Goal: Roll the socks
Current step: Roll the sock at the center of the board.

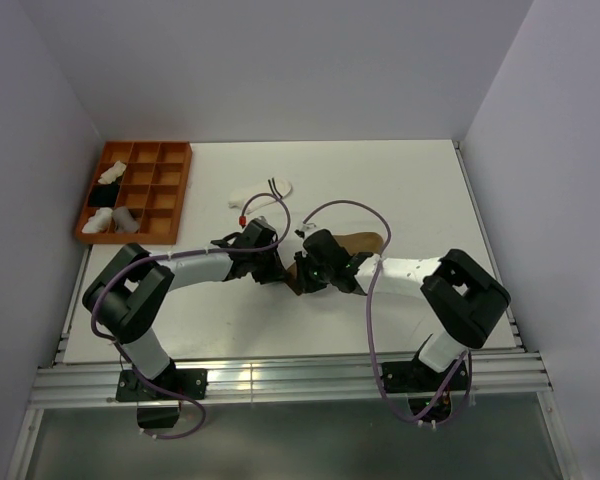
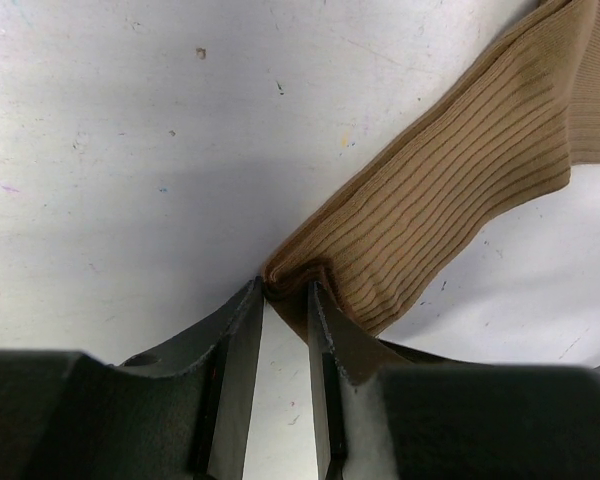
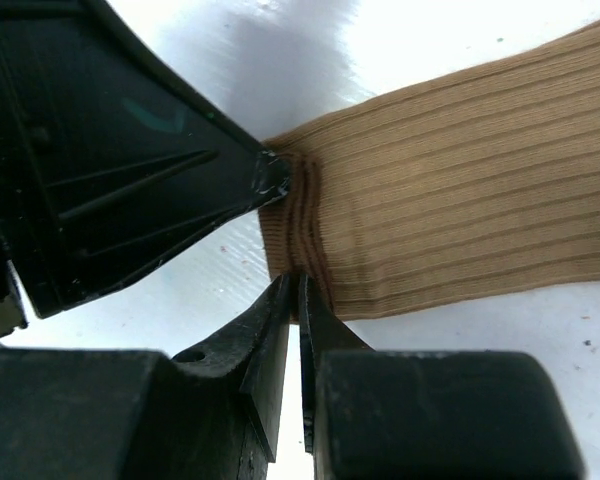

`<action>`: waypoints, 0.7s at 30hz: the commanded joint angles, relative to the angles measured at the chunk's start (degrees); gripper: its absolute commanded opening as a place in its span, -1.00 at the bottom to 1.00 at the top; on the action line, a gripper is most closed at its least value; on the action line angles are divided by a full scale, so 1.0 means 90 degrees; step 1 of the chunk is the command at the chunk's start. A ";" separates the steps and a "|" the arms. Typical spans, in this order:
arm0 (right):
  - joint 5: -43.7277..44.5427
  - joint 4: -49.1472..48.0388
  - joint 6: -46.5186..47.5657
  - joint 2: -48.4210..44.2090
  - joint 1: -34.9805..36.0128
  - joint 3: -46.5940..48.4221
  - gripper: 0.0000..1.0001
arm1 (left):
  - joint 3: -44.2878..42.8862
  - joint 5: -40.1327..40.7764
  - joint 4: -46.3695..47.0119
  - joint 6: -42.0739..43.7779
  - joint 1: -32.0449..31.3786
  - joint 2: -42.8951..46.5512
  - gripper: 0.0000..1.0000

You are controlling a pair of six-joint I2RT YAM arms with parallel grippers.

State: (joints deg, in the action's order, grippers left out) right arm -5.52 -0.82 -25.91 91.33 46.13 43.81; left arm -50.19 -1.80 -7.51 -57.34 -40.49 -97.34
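tan-brown sock lies flat on the table, right of the orange tray and nearer the arm bases than the tray. It is ribbed and runs lengthwise away from the tray. The tray-side end is bunched up, and both grippers are on it.

left gripper: jaws nearly together, pinching one folded corner of that end. Fabric shows between the fingertips.

right gripper: jaws close together with only a thin slit between them, clamped on the other corner of the same end. The two gripper tips sit just beside each other along the sock's edge, both off the tray's near right corner.

white sock is loose on the table, right of the tray and level with its middle rows. It is closer to the tray than the tan one and apart from both grippers.

The tray is a grid of compartments at the table's far left. The left-side cells hold white bundles and a black bundle; which exact cells is hard to tell.
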 commanded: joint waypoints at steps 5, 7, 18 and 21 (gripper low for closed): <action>0.0845 0.0042 0.0534 -0.0206 0.0147 0.0005 -0.66 | 0.0109 0.0435 -0.0777 0.0356 -0.0032 -0.0259 -0.37; 0.0945 0.0042 0.0632 -0.0187 0.0245 0.0054 -0.65 | 0.0108 0.0454 -0.0797 0.0365 -0.0023 -0.0259 -0.38; 0.2019 0.0111 0.0847 -0.1045 0.0890 -0.0141 -0.48 | 0.0099 0.0464 -0.0806 0.0375 -0.0032 -0.0220 -0.38; 0.1951 -0.0063 0.1149 -0.1085 0.1065 -0.0122 -0.33 | 0.0099 0.0445 -0.0806 0.0375 -0.0032 -0.0258 -0.38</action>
State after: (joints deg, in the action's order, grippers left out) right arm 9.69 1.08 -18.92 83.44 54.22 42.81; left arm -50.41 -1.61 -7.79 -56.40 -40.60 -97.34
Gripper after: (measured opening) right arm 0.309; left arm 0.313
